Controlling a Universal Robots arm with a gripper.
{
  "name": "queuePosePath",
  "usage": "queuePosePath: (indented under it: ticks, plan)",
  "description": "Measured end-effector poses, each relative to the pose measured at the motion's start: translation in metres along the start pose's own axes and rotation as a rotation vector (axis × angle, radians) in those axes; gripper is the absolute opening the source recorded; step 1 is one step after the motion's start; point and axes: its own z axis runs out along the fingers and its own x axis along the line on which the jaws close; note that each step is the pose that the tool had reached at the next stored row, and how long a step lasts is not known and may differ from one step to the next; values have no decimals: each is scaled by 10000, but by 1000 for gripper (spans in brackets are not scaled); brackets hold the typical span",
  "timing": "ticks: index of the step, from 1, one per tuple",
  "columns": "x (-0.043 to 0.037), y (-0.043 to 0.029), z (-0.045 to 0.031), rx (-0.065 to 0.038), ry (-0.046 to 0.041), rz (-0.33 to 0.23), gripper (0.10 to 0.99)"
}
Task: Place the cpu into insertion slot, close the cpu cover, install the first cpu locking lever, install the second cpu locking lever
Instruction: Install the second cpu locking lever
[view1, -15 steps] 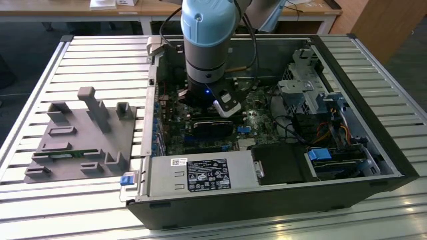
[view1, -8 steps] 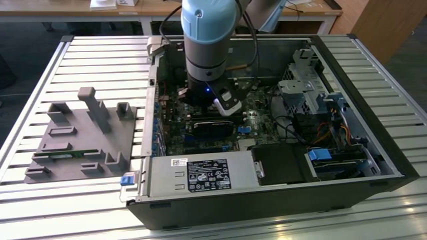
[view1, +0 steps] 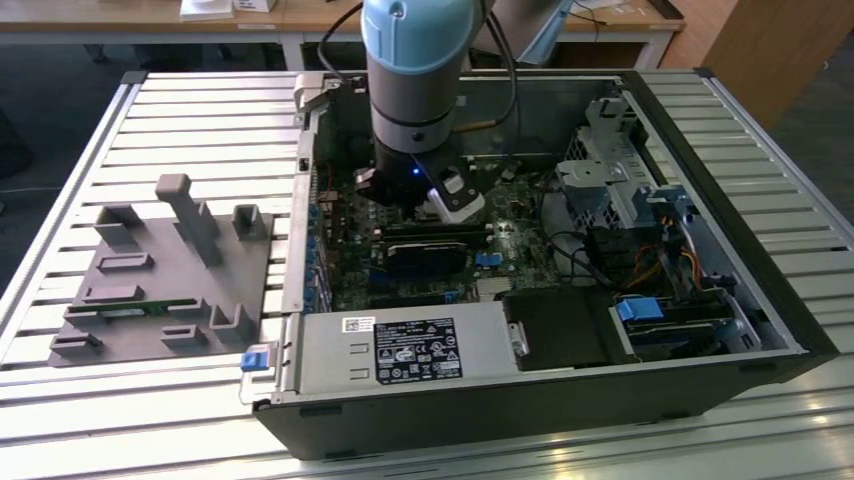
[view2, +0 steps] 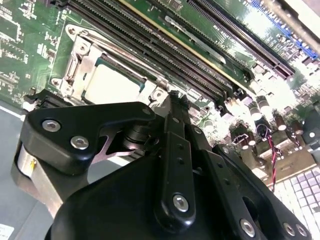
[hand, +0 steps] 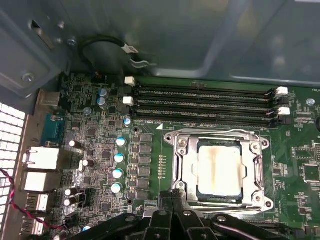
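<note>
The cpu (hand: 220, 170) lies flat in the insertion slot (hand: 176, 137), its pale silvery face showing a beige smear. The silver cpu cover (hand: 188, 170) is down around it, framing the chip through its window. A thin wire lever (hand: 215, 132) runs along the socket's edge beside the memory slots. My gripper (hand: 172, 196) is shut, holding nothing, its tips just off the socket's edge. In the second wrist view the gripper (view2: 175, 100) points at the socket corner next to the cpu (view2: 112, 82). In the exterior view the gripper (view1: 424, 205) reaches down into the open computer case.
Long black memory slots (hand: 200, 102) run next to the socket. Blue-topped capacitors (hand: 120, 157) stand on its other side. The case wall (hand: 200, 40) and a black cable (hand: 105, 42) lie beyond. A power supply (view1: 400, 350), drive bays (view1: 667, 320) and a grey fixture (view1: 167, 270) are nearby.
</note>
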Motion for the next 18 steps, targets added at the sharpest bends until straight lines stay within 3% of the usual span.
queuePosePath:
  ticks: [18]
  plan:
    - [-3,41,-82,2,-6,10,106]
